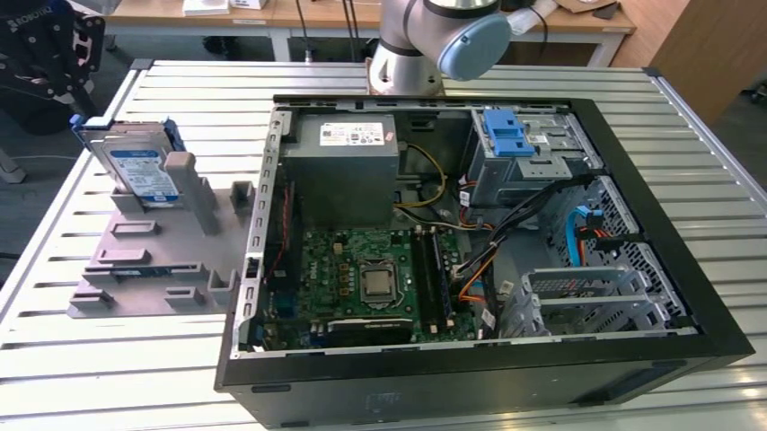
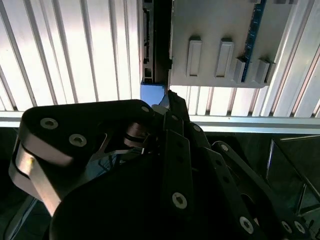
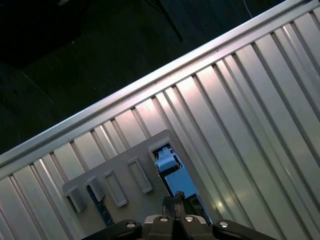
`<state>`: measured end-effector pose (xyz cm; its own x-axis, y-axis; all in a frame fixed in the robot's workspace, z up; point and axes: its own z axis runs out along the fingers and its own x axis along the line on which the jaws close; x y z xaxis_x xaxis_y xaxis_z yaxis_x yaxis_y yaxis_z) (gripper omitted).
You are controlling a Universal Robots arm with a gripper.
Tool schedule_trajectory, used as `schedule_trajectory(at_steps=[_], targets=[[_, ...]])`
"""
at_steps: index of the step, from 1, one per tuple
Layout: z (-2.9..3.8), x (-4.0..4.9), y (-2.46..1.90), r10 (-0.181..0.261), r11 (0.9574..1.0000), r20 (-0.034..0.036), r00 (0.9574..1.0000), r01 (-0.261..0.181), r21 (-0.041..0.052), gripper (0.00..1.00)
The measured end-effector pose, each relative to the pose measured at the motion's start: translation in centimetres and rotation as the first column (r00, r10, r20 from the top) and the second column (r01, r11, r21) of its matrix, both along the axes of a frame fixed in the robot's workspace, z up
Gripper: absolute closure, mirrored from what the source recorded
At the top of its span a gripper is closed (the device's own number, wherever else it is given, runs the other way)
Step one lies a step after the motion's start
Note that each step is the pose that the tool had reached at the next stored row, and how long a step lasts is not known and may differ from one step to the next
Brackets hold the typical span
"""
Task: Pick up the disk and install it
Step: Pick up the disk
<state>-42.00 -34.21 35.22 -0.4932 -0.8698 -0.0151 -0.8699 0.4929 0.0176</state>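
Note:
The disk (image 1: 135,166) stands on edge in the grey holder (image 1: 156,260) at the exterior view's left, its white-and-blue label facing out and a blue frame around it. In both wrist views I look down on it edge-on: a dark edge with a blue end (image 2: 152,75), and a blue-and-silver strip (image 3: 172,175) in the holder's slot. My gripper (image 3: 176,199) hangs close to the disk, its black fingers (image 2: 172,107) drawn together with nothing between them.
An open computer case (image 1: 671,269) lies on the slatted metal table (image 1: 120,377), with a motherboard (image 1: 372,283), a grey power supply (image 1: 348,171) and a drive cage with a blue latch (image 1: 509,135). The arm's base (image 1: 414,54) stands behind the case.

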Motion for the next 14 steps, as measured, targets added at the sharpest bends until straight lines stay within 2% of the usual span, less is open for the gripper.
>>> schedule_trajectory(at_steps=[4,7,9,12,14], targets=[[0.0,0.0,0.0,0.007,1.0,0.0002,1.0,-0.007,0.0,0.89],[-0.07,0.0,0.0,0.053,0.9986,0.0016,0.9986,-0.053,0.0,0.89],[-0.12,0.0,0.0,0.089,0.9961,0.0024,0.9961,-0.089,-0.0001,0.89],[-0.18,0.0,0.0,0.142,0.9898,0.0037,0.9898,-0.142,-0.0003,0.89],[-0.19,-0.01,0.0,0.15,0.9887,0.0042,0.9887,-0.15,-0.0004,0.89]])
